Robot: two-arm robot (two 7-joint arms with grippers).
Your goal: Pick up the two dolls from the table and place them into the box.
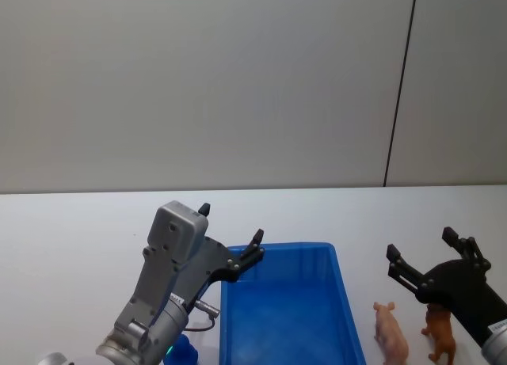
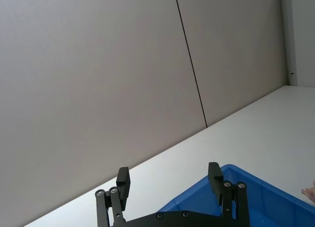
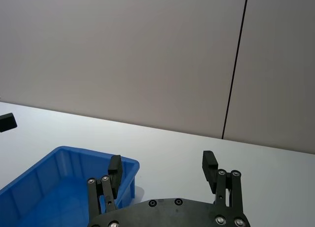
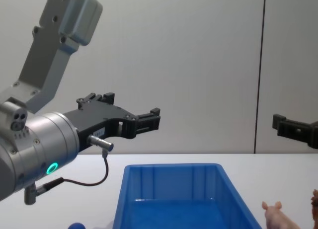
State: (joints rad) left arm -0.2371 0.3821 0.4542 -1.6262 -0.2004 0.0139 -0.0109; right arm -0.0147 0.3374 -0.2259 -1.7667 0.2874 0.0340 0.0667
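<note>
Though smooth, a thick-rimmed blue box (image 1: 297,246)

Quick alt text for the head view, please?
The left gripper, open, hovers at the far-left corner of the blue bin; the right gripper, open, above a brown toy animal. A pink toy pig stands beside it.

Plain grey-beige wall (image 1: 198,80) behind, matte, evenly lit; thin dark vertical seam (image 1: 400,88) right of centre.
</note>
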